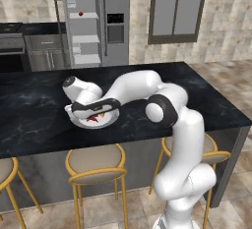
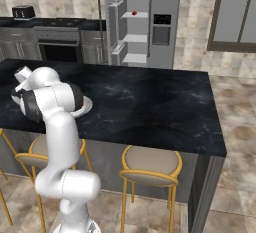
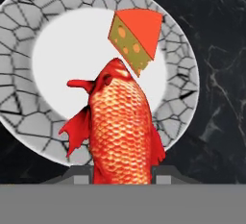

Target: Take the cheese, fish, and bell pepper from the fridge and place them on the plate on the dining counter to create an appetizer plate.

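A simulated kitchen with pale stone-tile walls holds a long island, the counter (image 1: 147, 83), topped in glossy black marble, with gold-legged, tan-seated stools (image 1: 95, 161) tucked along its near edge. Behind it stands the grey steel fridge (image 1: 106, 21), its left door swung open on pale shelves; a small dark-red blob, the bell pepper (image 1: 80, 14), sits on an upper shelf. The plate (image 3: 185, 81) rests on the counter close to the near edge, toward its left end in the left base view. It is round and shallow, with a plain white centre and a grey rim patterned like cracked mosaic. On it lies the cheese (image 3: 134, 38), a small wedge with a yellow, hole-pocked face and orange-red sides, just beyond the centre of the plate in the hand view. The fish (image 3: 120, 127) is a slim red-orange body with clear scales and ragged red fins; its head points at the cheese and nearly meets the wedge's lower corner. The pincer (image 3: 122, 177) hangs over the near part of the plate, its two dark tips standing on either side of the fish's tail end, narrowly parted with the fish clamped between them. Whether the fish's belly already touches the plate cannot be told. In the left base view the arm bends low over the plate, with red showing beneath the hand.
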